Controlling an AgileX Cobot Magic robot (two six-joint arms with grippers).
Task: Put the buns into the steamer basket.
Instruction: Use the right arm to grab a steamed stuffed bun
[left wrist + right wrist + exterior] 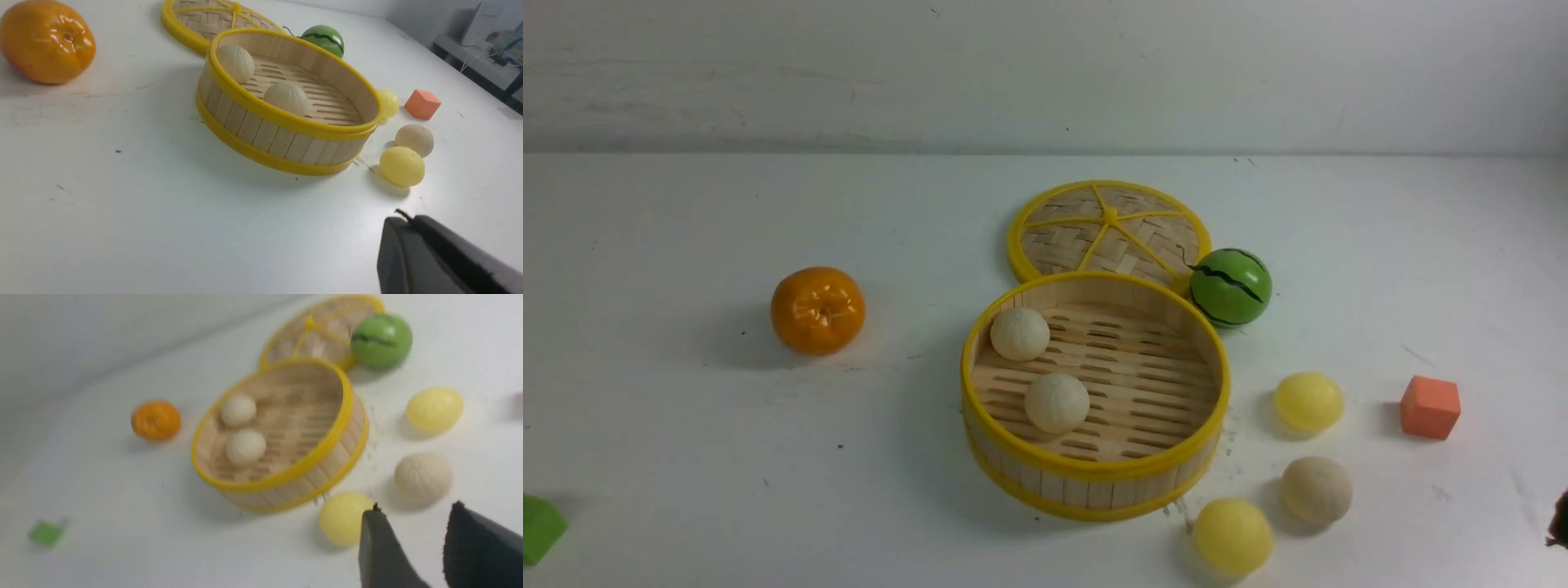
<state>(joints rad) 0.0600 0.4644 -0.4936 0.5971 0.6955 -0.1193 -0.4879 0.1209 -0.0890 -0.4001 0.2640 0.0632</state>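
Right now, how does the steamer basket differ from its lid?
The steamer basket has a slatted wall and slotted floor; the lid is a flat woven disc with yellow spokes. The steamer basket holds two beige buns; the lid holds nothing. Both are round, yellow-rimmed.

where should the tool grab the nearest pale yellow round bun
Likely its widest middle, from straight above: the nearest pale yellow round bun is a smooth ball, free on the white table, with the bamboo steamer basket close on its left.
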